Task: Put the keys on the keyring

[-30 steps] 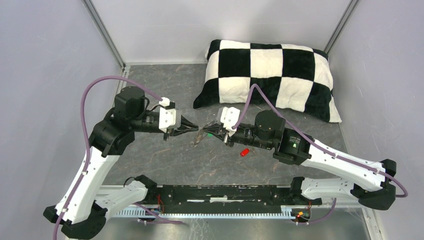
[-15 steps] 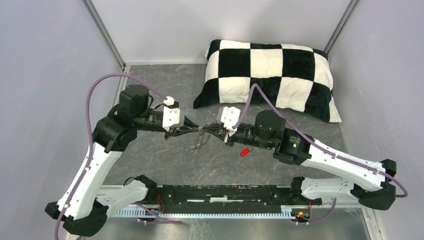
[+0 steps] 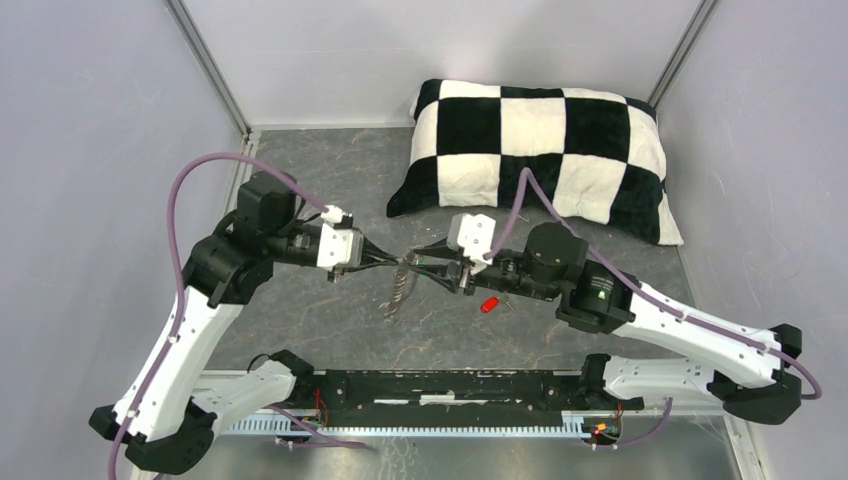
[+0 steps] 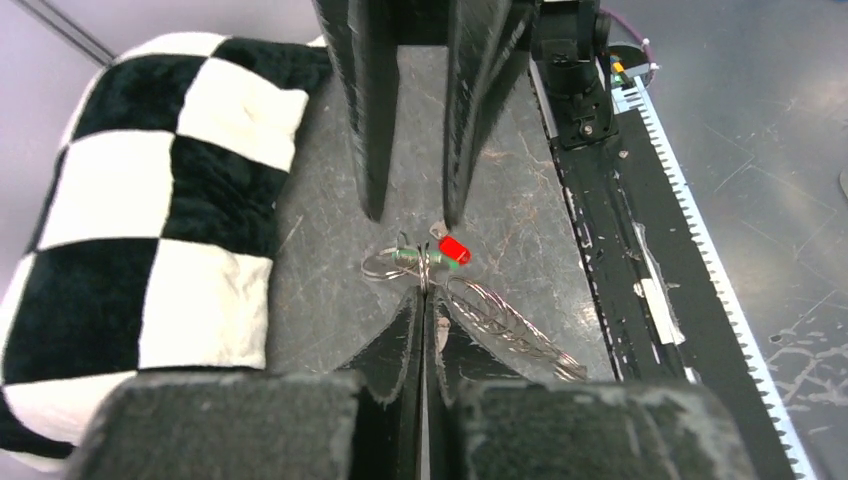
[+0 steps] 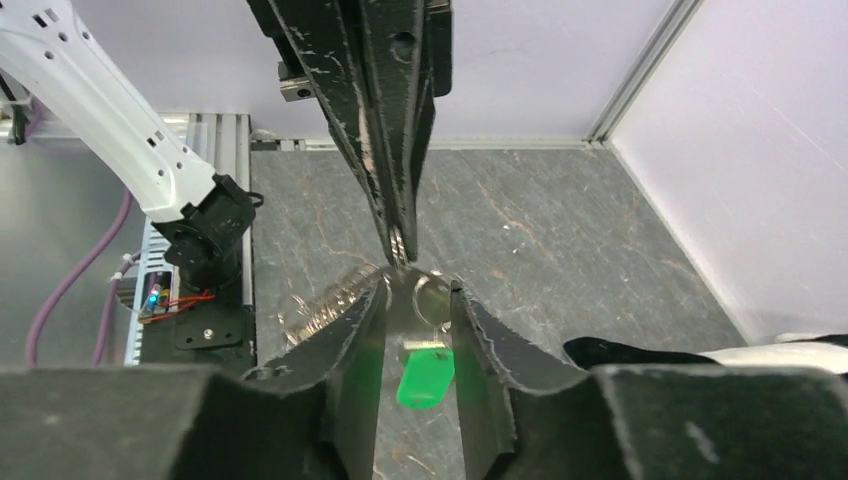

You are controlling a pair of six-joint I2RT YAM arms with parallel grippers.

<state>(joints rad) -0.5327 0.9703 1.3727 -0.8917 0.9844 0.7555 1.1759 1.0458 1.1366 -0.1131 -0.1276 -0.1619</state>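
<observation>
My left gripper [image 3: 398, 262] is shut on the wire of the grey keyring [image 3: 399, 290], which hangs below it above the table. In the left wrist view the pinch [image 4: 424, 292] holds the wire and the loop [image 4: 510, 325] trails to the right. The green key [image 5: 425, 375] hangs from a small ring between the open fingers of my right gripper [image 5: 420, 287]; the gap is wider than the key. It also shows in the left wrist view [image 4: 420, 258]. My right gripper [image 3: 422, 262] faces the left one tip to tip. The red key [image 3: 489, 304] lies on the table under the right arm.
A black-and-white checked pillow [image 3: 545, 150] lies at the back right. Grey walls close the table on three sides. A black rail with the arm bases [image 3: 450, 385] runs along the near edge.
The right wrist has drawn back to the right. The left gripper has shifted slightly right and the keyring now hangs lower beneath it.
</observation>
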